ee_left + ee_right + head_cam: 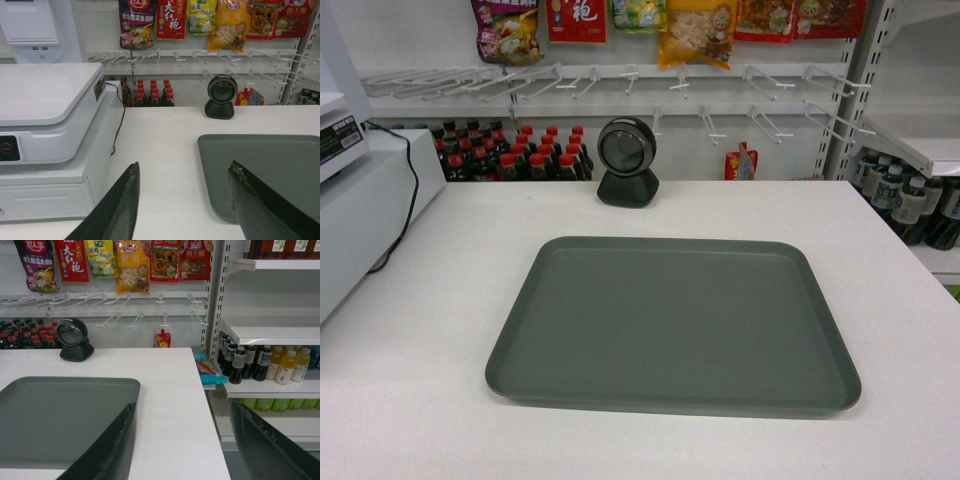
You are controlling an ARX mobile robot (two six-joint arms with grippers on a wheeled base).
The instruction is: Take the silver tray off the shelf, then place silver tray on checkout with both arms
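The silver tray (672, 325) lies flat on the white checkout (410, 380), in front of the black round scanner (627, 160). No gripper shows in the head view. My left gripper (184, 170) is open above the counter beside the tray's left edge (260, 170), holding nothing. In the right wrist view the tray (55, 420) lies at the left, and my right gripper (182, 410) is open over the counter's right edge, holding nothing. White shelf boards (272, 332) stand to the right of the checkout.
A white cash register (45, 135) with a black cable sits at the counter's left. Dark bottles (510, 155) stand behind the counter, snack bags (695, 30) hang above on wire hooks. Drink bottles (260, 362) fill the lower shelves at the right.
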